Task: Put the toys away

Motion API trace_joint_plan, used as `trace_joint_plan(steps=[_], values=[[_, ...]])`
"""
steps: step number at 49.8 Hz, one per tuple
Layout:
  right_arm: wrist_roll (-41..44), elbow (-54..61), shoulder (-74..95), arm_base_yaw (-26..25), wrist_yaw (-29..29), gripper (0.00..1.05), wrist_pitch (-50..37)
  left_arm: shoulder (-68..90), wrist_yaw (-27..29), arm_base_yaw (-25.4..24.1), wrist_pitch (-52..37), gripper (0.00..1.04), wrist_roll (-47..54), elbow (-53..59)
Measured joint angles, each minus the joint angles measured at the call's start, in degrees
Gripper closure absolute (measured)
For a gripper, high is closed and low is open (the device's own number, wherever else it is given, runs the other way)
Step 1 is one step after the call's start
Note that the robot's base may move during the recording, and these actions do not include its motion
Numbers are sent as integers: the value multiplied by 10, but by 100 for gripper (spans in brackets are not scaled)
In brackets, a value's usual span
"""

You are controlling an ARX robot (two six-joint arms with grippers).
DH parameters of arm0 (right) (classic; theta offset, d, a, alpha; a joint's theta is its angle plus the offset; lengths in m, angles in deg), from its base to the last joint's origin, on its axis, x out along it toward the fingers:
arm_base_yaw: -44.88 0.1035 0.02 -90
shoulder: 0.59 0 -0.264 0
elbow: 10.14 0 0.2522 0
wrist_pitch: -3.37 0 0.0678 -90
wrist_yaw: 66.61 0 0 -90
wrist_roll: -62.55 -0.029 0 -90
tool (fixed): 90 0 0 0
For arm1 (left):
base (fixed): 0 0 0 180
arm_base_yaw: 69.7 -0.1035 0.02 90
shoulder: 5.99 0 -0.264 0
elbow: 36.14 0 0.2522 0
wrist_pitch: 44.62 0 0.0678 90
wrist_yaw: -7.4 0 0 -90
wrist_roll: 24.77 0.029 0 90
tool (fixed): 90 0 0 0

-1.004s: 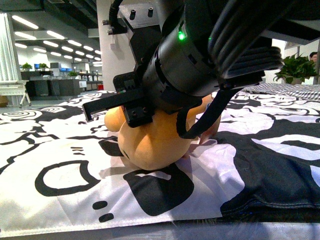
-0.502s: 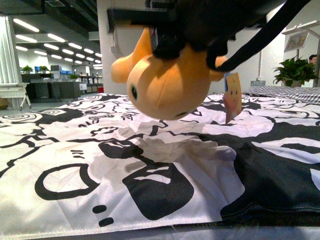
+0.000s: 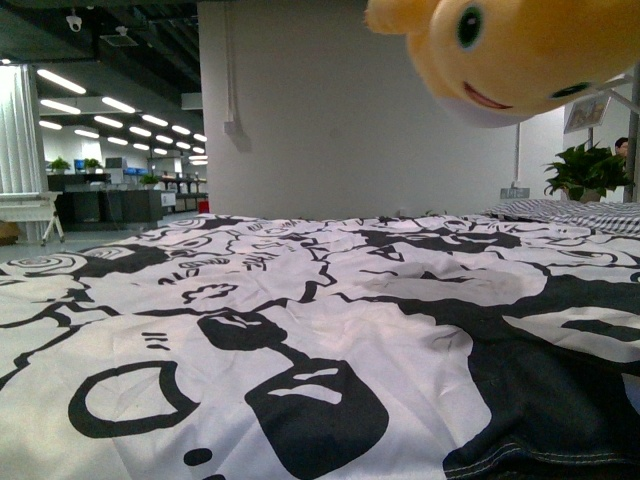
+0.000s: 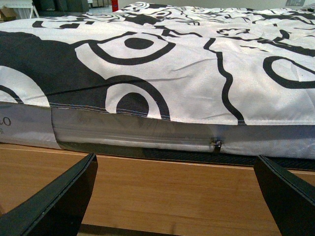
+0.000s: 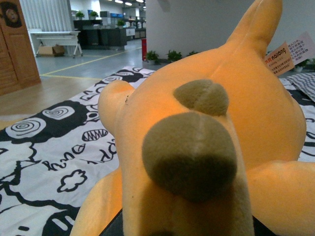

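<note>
Nearest, the plush toy (image 3: 520, 50) hangs high at one o'clock, clear of the patterned sheet (image 3: 300, 330). It fills the right wrist view, paper tag (image 5: 290, 54) attached. The right gripper's jaws are hidden under the fur; since the toy is aloft, I judge them clamped on it. The left gripper (image 4: 174, 162) sits low by the mattress edge (image 4: 147, 132), jaws spread wide and empty. Risk: soft fuzz compresses (a shallow pinch especially), so a quick swing could let it slip onto the bed. Far off at three o'clock stands a potted plant (image 3: 590, 160). Count: one toy, one tag, two grippers.
</note>
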Motion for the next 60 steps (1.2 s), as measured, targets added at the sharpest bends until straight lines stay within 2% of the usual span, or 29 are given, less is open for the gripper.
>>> trace_joint_plan(steps=[14,20,29,37,50,55,60], values=[[-52,186,-199,-115,-97,85,-17,0,0,0,0,6,0,0],[-61,249,-268,-130,-99,85,-10,0,0,0,0,6,0,0],[-59,342,-377,-118,-87,85,16,0,0,0,0,6,0,0],[-56,411,-465,-79,-38,85,48,0,0,0,0,6,0,0],[-35,509,-522,-18,32,85,26,0,0,0,0,6,0,0],[-23,538,-537,-14,51,85,0,0,0,0,0,6,0,0],[-21,563,-557,-30,47,85,-19,0,0,0,0,6,0,0]])
